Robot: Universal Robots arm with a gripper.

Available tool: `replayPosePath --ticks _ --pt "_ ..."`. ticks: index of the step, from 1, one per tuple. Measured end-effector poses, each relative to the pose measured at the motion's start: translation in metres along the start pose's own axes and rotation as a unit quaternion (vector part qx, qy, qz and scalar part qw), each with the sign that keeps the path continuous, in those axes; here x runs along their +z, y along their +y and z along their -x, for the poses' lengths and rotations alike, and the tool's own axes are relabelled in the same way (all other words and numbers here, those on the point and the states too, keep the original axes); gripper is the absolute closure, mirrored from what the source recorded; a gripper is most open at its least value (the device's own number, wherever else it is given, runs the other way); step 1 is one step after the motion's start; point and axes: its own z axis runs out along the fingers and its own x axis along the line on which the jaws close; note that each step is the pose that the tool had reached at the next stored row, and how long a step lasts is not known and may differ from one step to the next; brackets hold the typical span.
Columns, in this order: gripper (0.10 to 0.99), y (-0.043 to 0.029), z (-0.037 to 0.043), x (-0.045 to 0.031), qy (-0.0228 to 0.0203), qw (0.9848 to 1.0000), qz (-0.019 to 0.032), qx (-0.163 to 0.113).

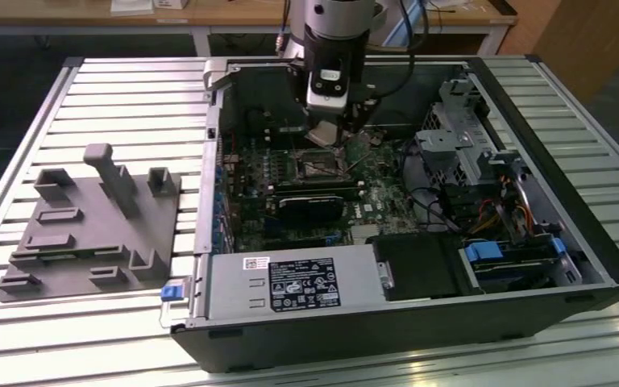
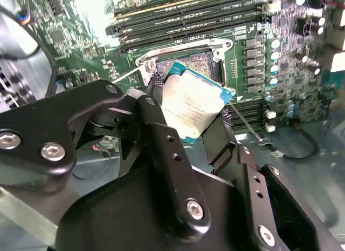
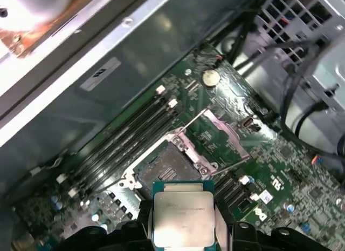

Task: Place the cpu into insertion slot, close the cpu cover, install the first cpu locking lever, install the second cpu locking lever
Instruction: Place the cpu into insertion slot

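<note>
Pinching the cpu [image 2: 195, 106] near its socket
The gripper [image 2: 186, 113] clamps the cpu by two opposite edges, close to the bare insertion slot [image 3: 164, 170] but not seated. The cpu cover [image 3: 218, 133] lies swung open beside it.

1. The cpu [image 3: 183, 216]: little flat square, silvery-beige face with a green edge. It's pinched on two sides by the gripper [image 3: 183, 232] and hangs tilted just over the socket, not seated.
2. The insertion slot [image 3: 164, 169]: dark square socket with a thin metal rim. In the exterior view it's at roughly 10 o'clock from the middle of the computer case [image 1: 396, 343].
3. The cpu cover [image 3: 215, 120]: thin silvery frame, flipped open, tilting up off one edge of the slot.
</note>
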Motion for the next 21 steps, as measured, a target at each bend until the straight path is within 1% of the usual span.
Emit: replayPosePath --ticks 2,5,8,11,14,16,19,21 --pt "0.545 -0.0001 0.0 0.001 -0.0011 0.9998 0.0002 0.018" --pt "0.545 -0.0002 0.0 0.0025 -0.003 0.999 0.0005 0.046" --pt "0.545 -0.0002 0.0 0.0036 -0.0055 0.9974 0.0006 0.071" --pt "0.545 -0.0003 0.0 0.0045 -0.0082 0.9953 0.0006 0.096" --pt "0.545 -0.0003 0.0001 0.0052 -0.0112 0.9926 0.0004 0.121" --pt "0.545 -0.0004 0.0001 0.0058 -0.0131 0.9904 0.0003 0.137" --pt "0.545 -0.0004 0.0001 0.0065 -0.016 0.9868 0.0 0.161" --pt "0.545 -0.0005 0.0001 0.0071 -0.0183 0.984 -0.0006 0.177"
